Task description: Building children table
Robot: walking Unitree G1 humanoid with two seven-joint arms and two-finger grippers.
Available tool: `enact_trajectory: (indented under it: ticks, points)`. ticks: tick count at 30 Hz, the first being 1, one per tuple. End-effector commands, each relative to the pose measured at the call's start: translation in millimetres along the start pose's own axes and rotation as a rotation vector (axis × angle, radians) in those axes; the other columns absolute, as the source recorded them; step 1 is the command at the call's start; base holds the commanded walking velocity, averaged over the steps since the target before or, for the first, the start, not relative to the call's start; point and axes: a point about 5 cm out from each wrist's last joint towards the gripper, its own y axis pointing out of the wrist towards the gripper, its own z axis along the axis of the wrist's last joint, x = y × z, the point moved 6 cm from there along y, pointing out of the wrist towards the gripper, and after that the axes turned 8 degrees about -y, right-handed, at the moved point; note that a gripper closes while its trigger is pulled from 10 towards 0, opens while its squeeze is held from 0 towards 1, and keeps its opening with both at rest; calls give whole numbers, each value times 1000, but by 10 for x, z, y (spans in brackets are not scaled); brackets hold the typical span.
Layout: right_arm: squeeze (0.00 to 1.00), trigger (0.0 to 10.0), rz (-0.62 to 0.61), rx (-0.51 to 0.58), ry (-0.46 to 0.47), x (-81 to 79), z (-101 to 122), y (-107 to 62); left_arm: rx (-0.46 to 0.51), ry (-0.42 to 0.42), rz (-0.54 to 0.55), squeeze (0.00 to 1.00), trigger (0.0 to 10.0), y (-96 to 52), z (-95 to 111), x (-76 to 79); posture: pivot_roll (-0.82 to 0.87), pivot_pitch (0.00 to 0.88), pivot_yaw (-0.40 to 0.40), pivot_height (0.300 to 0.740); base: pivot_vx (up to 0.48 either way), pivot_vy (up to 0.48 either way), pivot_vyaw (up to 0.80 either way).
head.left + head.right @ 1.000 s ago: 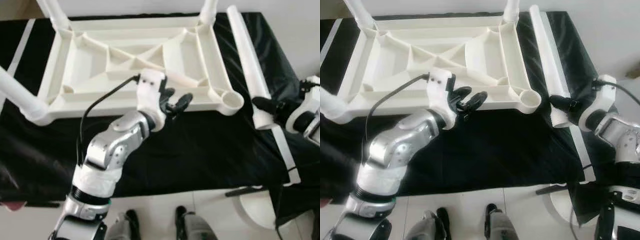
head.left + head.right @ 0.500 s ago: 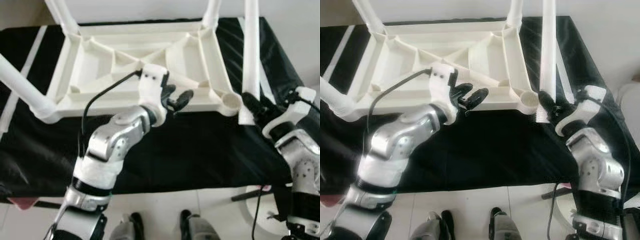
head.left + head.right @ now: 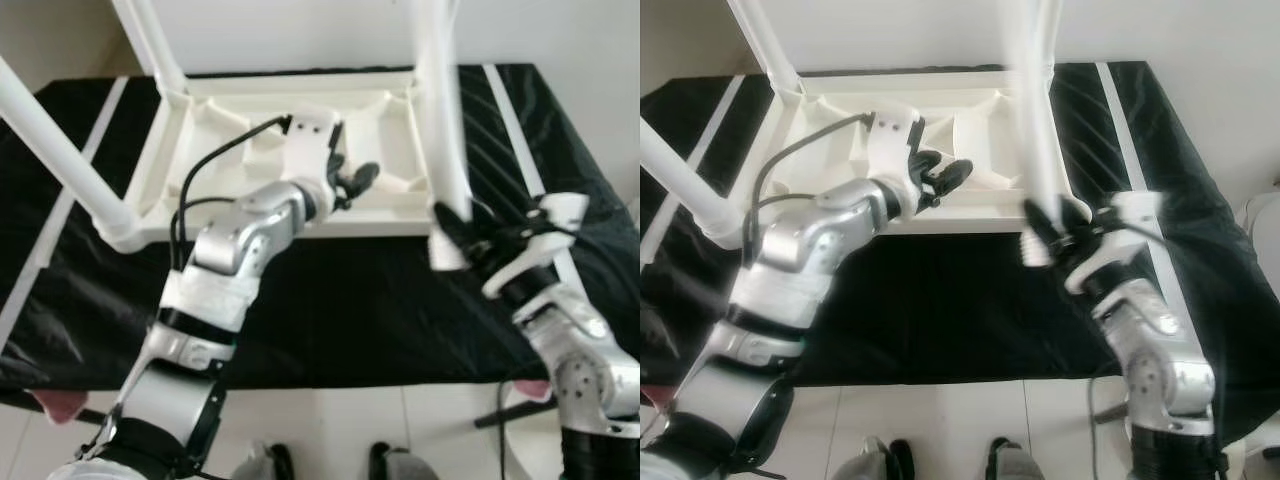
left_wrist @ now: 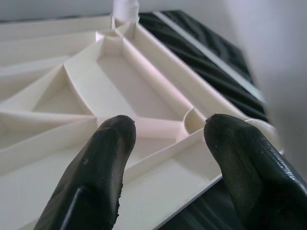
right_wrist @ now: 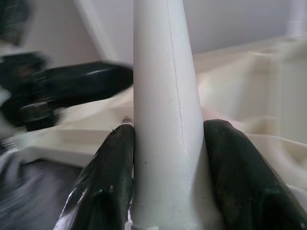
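A white plastic children's table (image 3: pixel 290 150) was seen lying upside down on a tabletop (image 3: pixel 350 290) covered with black cloth, its ribbed underside facing up. Three legs were already standing in its corners: one at the far left (image 3: pixel 150 45), one slanting out at the near left (image 3: pixel 60 150), and one at the far right, partly hidden. The left hand (image 3: pixel 350 185) was held over the near rim of the upturned table, its two black fingers (image 4: pixel 103 163) spread apart with nothing between them; in the left wrist view the ribs and a corner socket (image 4: pixel 194 120) were seen just beyond the fingertips. The right hand (image 3: pixel 455 228) was clamped on the lower end of a fourth white leg (image 3: pixel 440 130), which was held roughly upright at the near right corner of the table. In the right wrist view the leg (image 5: pixel 165 120) was gripped on both sides by the black fingers (image 5: pixel 108 182). Whether its foot was seated in the socket could not be told.
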Motion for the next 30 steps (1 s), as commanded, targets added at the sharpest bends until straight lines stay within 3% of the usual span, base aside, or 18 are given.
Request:
enact_trajectory:
  ticks: [1, 5, 10, 17, 21, 27, 30]
  points:
    - [0, 10000, 85, 38, 7, -176, 76, -8, -21, 26, -5, 0, 10000, 55, -19, -20, -156, 111, 44, 740, 0, 0, 0]
    - [0, 10000, 139, 25, 20, -303, 34, 12, -16, 42, 18, 0, 10000, 112, 44, -46, -156, 106, 44, 740, 0, 0, 0]
    - [0, 10000, 158, -1, 32, -350, -52, 11, 19, 18, -1, 0, 10000, 148, 218, 1, -152, 103, 41, 740, 0, 0, 0]
    - [0, 10000, 165, -56, 58, -404, -230, 35, 88, 19, -63, 0, 10000, 161, 528, 186, -152, 102, 43, 740, 0, 0, 0]
    - [0, 10000, 169, -66, 59, -424, -260, 59, 91, 24, -78, 0, 10000, 168, 550, 246, -153, 102, 44, 740, 0, 0, 0]
    - [0, 10000, 187, -61, 64, -495, -289, 214, 97, 10, -143, 0, 10000, 192, 570, 513, -144, 109, 38, 740, 0, 0, 0]
    - [0, 10000, 185, -47, 66, -494, -258, 231, 101, 17, -144, 0, 10000, 198, 574, 521, -142, 111, 38, 740, 0, 0, 0]
